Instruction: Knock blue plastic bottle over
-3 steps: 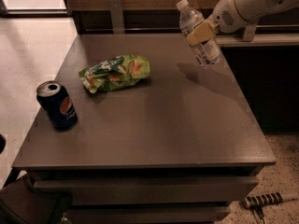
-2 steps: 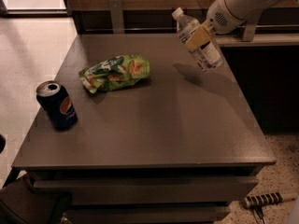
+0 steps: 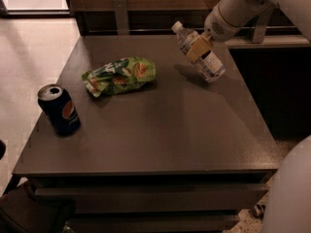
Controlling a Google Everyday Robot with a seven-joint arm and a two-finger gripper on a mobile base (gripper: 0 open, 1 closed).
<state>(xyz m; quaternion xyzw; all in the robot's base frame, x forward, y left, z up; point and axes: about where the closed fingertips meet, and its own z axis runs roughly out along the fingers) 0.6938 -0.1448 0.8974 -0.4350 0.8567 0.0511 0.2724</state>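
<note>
Far left: Pepsi can (image 3: 59,109) upright near left edge of table (image 3: 170,130), contents unseen.
Centre: green snack bag (image 3: 120,75) lying crumpled, looks closed.
Right: blue plastic bottle (image 3: 213,64) at far right of table, tilted, cap up-left.
Gripper (image 3: 199,47) jaws closed round bottle's middle.
I judge bottle light, thin-walled, slick. Fill level: cannot tell.
Mid-body hold suits tipping.

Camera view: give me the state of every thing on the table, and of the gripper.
blue plastic bottle: capped, tilted steeply, cap toward the upper left, not yet lying down.
gripper: at the bottle's middle, over the far right of the table.
Pepsi can: upright, near the left edge.
green snack bag: lying flat, crumpled.
</note>
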